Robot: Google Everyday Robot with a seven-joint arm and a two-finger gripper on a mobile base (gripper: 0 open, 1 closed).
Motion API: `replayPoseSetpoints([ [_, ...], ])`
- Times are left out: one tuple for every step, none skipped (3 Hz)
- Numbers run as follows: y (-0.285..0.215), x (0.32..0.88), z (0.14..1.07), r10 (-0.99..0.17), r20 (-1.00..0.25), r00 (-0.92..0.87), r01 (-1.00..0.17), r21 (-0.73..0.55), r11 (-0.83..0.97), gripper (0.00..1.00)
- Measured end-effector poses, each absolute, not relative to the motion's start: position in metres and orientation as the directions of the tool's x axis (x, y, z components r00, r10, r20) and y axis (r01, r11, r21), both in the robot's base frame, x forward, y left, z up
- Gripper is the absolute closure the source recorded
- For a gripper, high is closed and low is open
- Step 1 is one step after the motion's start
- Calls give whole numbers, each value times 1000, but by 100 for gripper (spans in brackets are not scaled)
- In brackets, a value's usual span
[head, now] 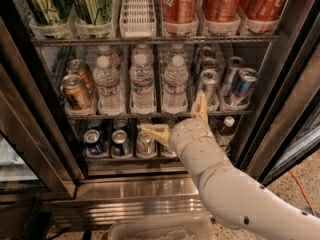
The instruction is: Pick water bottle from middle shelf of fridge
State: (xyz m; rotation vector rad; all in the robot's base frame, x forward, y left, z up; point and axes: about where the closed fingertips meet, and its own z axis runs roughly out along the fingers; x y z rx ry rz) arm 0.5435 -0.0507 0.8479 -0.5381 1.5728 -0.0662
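Observation:
Three clear water bottles with white caps stand in a row on the middle shelf [150,115] of the fridge [45,149]: left [108,86], middle [142,84] and right [175,83]. More bottles stand behind them. My gripper [175,118] is open, just below and in front of the right bottle. One tan finger [200,107] points up at the shelf's front edge. The other finger [155,131] points left in front of the lower rack. It holds nothing.
Bronze cans [76,91] stand left of the bottles, silver-blue cans [242,86] to the right. Red cola cans [180,3] and green cans [92,1] fill the rack above. Short cans [120,143] sit below. A steel base [135,194] runs underneath.

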Motion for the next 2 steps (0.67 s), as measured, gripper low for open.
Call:
replayPoseSetpoints([
  [-49, 548, 853, -344, -937, 58, -279, -346, 896, 14],
  [-56, 554, 859, -338, -937, 83, -251, -348, 903, 15],
])
